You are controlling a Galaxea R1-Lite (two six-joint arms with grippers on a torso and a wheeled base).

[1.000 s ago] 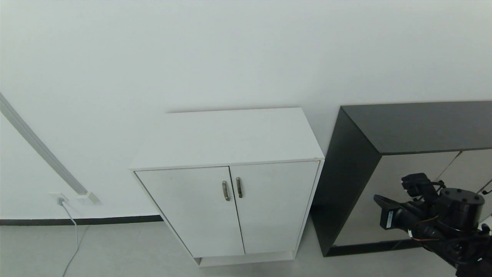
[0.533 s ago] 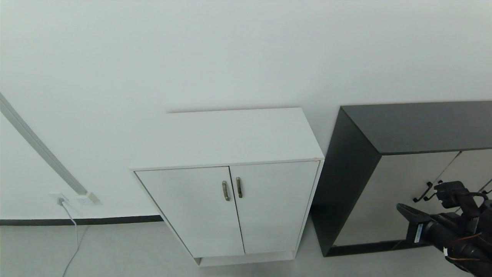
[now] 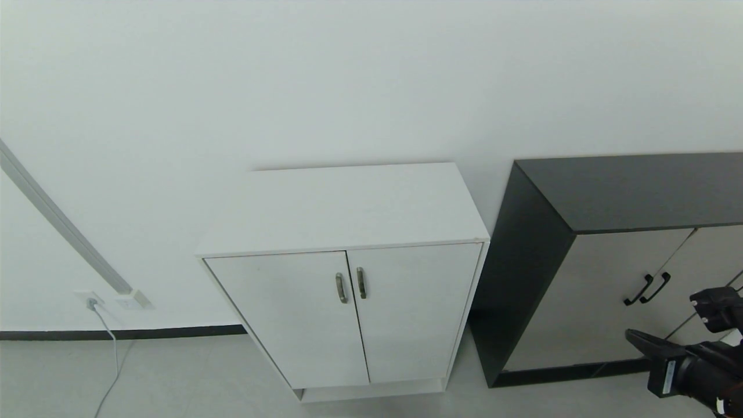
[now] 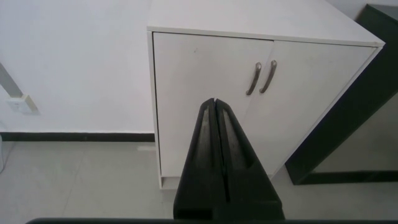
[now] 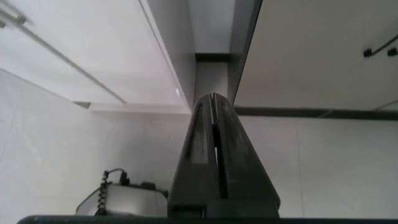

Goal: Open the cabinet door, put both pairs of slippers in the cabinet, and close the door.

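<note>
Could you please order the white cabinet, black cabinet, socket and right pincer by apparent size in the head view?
1-2. White cabinet and black cabinet: alike, the black one cut off.
3. Right pincer, nearer the camera.
4. Socket.

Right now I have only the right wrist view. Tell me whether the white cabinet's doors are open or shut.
Observer: Both doors of the white cabinet are shut. Its two handles stand side by side at the middle seam.
Operator: Report the left gripper.
Observer: The left gripper is shut and holds nothing. It points at the cabinet's left door.
Operator: Name what is on the wall to the cabinet's left.
Observer: A wall socket with a cable plugged in; the cable trails down to the floor.
</note>
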